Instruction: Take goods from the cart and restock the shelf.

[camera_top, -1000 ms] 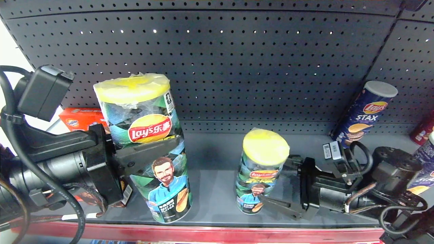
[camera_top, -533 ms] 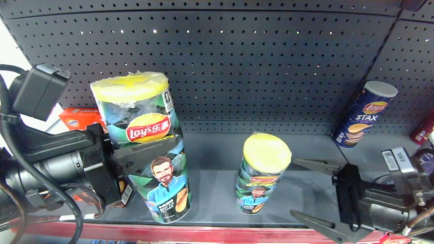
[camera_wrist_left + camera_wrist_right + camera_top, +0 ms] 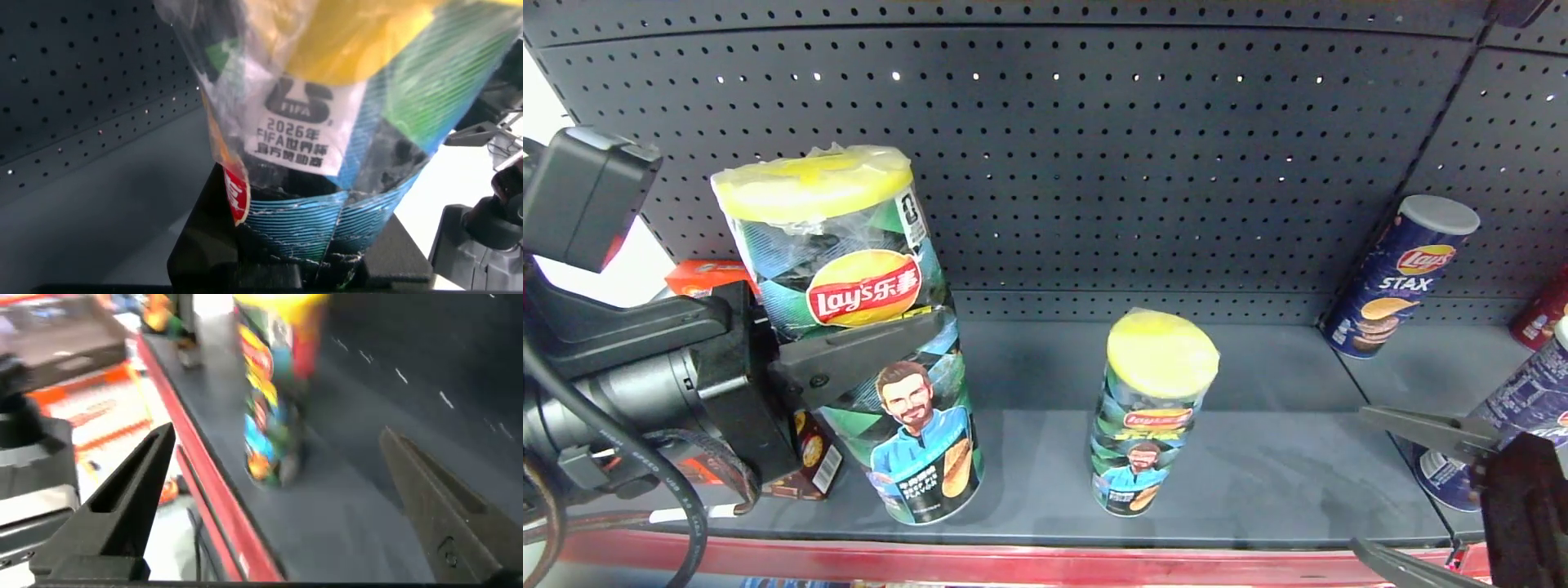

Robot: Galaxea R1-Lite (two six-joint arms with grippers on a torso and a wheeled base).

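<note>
Dark grey shop shelf (image 3: 1258, 465) with a pegboard back (image 3: 1094, 163) and a red front lip (image 3: 1013, 563).

At the left, clamped round its middle by the left claw (image 3: 903, 314): a large chip can (image 3: 858, 245), yellow-lidded and wrapped in clear film. Tilted, top toward the left, base low over the front of the shelf; impossible to tell whether touching it. From the left wrist, close up on the large chip can (image 3: 327, 139), film crinkled over the label.

Just behind that claw, an orange box (image 3: 698, 278) and, lower, a dark box with a barcode (image 3: 815, 457).

Near the shelf's middle, standing upright on its own, well apart from the large one: a small chip can (image 3: 1147, 425) of the same design, with a yellow lid (image 3: 1162, 353).

At lower right, the right claw (image 3: 1356, 478), spread wide, gripping nothing, off to the right of the small chip can. From the right wrist, the right claw (image 3: 278, 434) open, with the small chip can (image 3: 270, 400) farther off between its fingers (image 3: 131, 490), blurred.

At the right rear, standing near the pegboard: a blue chip can (image 3: 1401, 278) with a grey lid. At the far right edge, a second blue can (image 3: 1515, 400) just behind the right claw, and a red can (image 3: 1539, 314), partly cut off.
</note>
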